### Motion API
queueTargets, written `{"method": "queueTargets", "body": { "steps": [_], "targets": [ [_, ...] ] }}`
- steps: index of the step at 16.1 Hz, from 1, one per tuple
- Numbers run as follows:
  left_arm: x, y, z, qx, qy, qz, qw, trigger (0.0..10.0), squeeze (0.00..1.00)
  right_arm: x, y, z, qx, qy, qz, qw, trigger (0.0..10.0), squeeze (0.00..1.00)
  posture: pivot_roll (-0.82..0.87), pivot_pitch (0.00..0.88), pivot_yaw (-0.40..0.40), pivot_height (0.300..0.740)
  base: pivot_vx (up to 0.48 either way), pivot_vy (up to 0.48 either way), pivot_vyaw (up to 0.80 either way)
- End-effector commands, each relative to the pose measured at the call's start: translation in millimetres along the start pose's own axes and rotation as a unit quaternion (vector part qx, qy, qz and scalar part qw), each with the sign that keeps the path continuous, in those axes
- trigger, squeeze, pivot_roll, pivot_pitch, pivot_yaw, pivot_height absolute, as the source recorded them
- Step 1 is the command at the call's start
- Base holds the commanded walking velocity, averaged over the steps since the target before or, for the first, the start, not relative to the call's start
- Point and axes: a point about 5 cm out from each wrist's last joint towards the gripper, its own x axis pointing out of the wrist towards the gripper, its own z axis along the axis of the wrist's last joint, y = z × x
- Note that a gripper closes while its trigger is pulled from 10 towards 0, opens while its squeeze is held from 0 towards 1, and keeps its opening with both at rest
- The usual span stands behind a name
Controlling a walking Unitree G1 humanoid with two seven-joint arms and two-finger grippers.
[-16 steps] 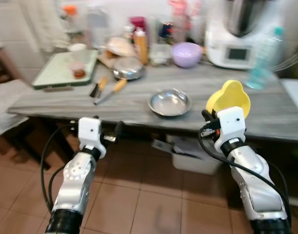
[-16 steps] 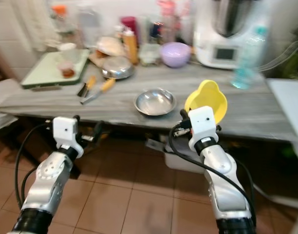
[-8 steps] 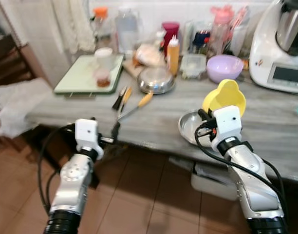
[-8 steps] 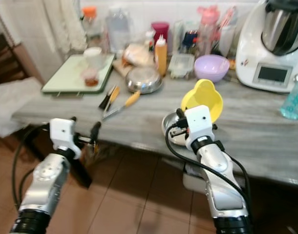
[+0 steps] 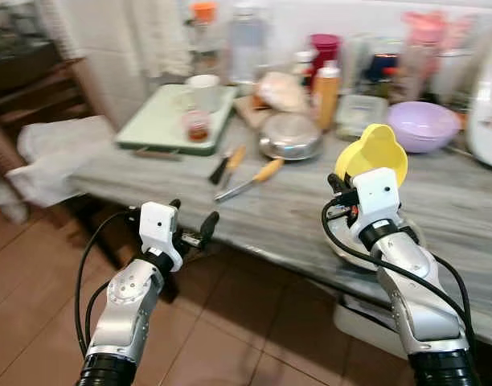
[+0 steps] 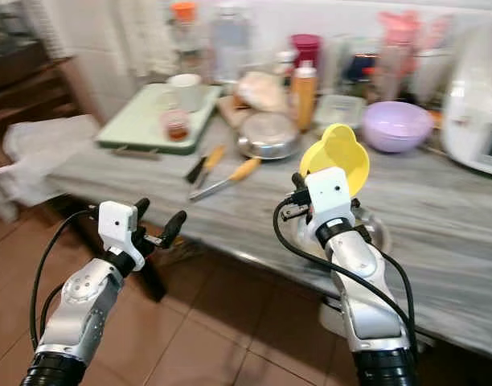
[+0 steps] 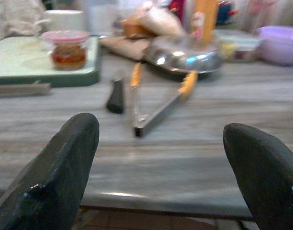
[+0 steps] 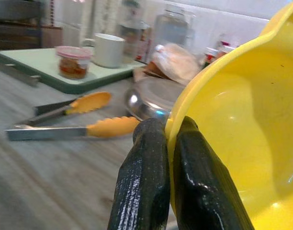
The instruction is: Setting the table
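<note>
A yellow bowl (image 5: pixel 373 151) hangs tilted above the grey table's (image 5: pixel 294 213) front edge, and my right gripper (image 8: pixel 168 158) is shut on its rim. Just beneath that arm a steel bowl (image 6: pixel 376 227) rests on the table, partly hidden by my wrist. My left gripper (image 5: pixel 190 227) is open and holds nothing, in front of the table edge and slightly above it. Ahead of it lie orange-handled tongs (image 7: pixel 161 103) and a knife (image 5: pixel 226 165).
At the back left a green tray (image 5: pixel 161 121) carries a mug (image 5: pixel 204 90) and a small jar (image 5: pixel 196 125). A steel lid (image 5: pixel 290 137), an orange bottle (image 5: pixel 326 84), a purple bowl (image 5: pixel 427 125) and several containers crowd the back. White cloth (image 5: pixel 57 157) lies at the left end.
The whole picture has shifted, so the camera moved; the steel bowl now sits under my right arm. My right gripper still holds the yellow bowl; the left stays open.
</note>
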Motion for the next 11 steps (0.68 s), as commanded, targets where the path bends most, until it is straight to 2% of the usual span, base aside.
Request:
{"method": "queueTargets", "body": {
  "steps": [1, 4, 6, 9, 11],
  "targets": [
    [2.4, -7.0, 8, 0.006, -0.006, -0.037, 0.999, 10.0, 0.00, 2.4, -3.5, 6, -0.004, -0.008, -0.006, 1.000, 10.0, 0.00, -0.09, 0.000, 0.059, 0.740, 0.000, 0.000, 0.00],
    [-0.5, -14.6, 8, -0.008, 0.004, -0.093, 0.996, 10.0, 0.00, 6.9, -3.5, 9, -0.003, -0.010, -0.002, 1.000, 10.0, 0.00, -0.08, 0.000, 0.050, 0.740, 0.000, 0.000, 0.00],
    [-2.7, -22.7, 8, -0.008, 0.016, -0.150, 0.988, 10.0, 0.00, 13.8, -0.3, 13, -0.005, -0.012, 0.017, 1.000, 10.0, 0.00, -0.08, 0.000, 0.054, 0.740, 0.000, 0.000, 0.00],
    [-3.6, -24.6, 12, -0.005, 0.020, -0.173, 0.985, 10.0, 0.00, 20.7, 2.1, 13, 0.001, -0.001, 0.025, 1.000, 10.0, 0.00, -0.08, 0.000, 0.057, 0.740, 0.000, 0.000, 0.00],
    [-3.7, -23.1, 14, 0.002, 0.024, -0.177, 0.984, 10.0, 0.00, 36.2, 9.0, 15, 0.040, 0.016, 0.038, 0.998, 10.0, 0.00, -0.08, 0.000, 0.068, 0.740, 0.000, 0.000, 0.00]
  ]
}}
